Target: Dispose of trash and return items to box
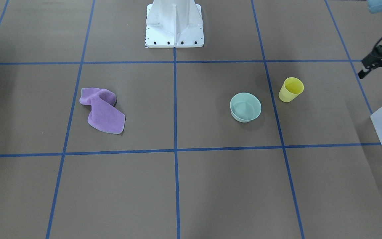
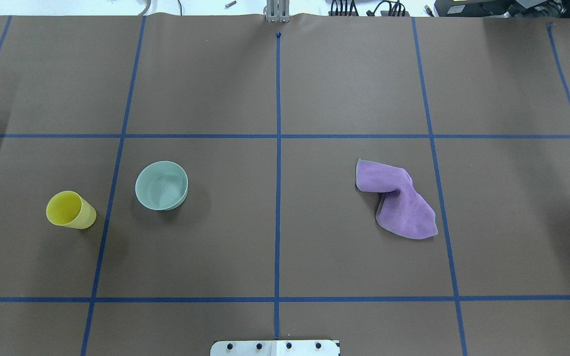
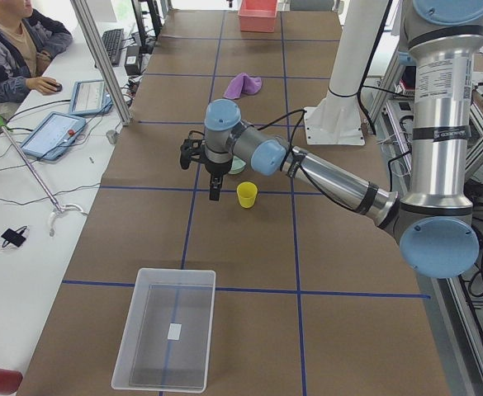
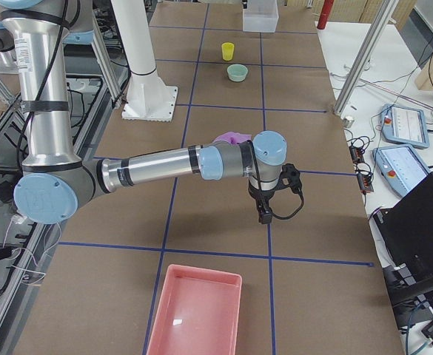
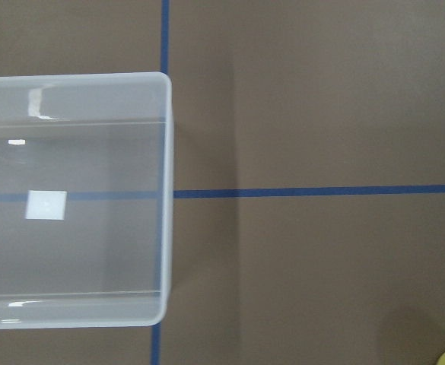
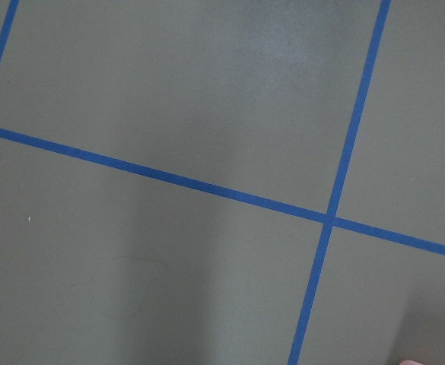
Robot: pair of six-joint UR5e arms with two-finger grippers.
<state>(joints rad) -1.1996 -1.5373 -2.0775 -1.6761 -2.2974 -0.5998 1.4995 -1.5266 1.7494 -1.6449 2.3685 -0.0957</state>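
The box (image 3: pixel 128 334), empty but for a small white label, sits at the table end on the robot's left, about 4 o'clock from the cup in the front-facing view. That probably lets the left arm drop items in without reaching across. A pink bin (image 4: pixel 201 271) (probably for the trash) lies at the opposite end, near the right arm.

In the overhead view the purple cloth (image 2: pixel 396 200) lies crumpled at 3 o'clock of the table's middle and the bowl (image 2: pixel 161 185) stands upright at 9 o'clock. The cup (image 2: pixel 71 210) stands upright between 8 and 9 o'clock from the bowl, apart from it. Neither is in the box yet.

The left gripper (image 1: pixel 377 73) hangs at roughly 3 o'clock from the cup in the front-facing view, fingers spread and empty, seemingly poised for the cup. The right gripper (image 4: pixel 263 214) points down over bare table; it is parted.

The table (image 2: pixel 354 74) is brown paper gridded with blue tape. An operator (image 3: pixel 10 41) sits at a side bench with tablets (image 3: pixel 55 132).
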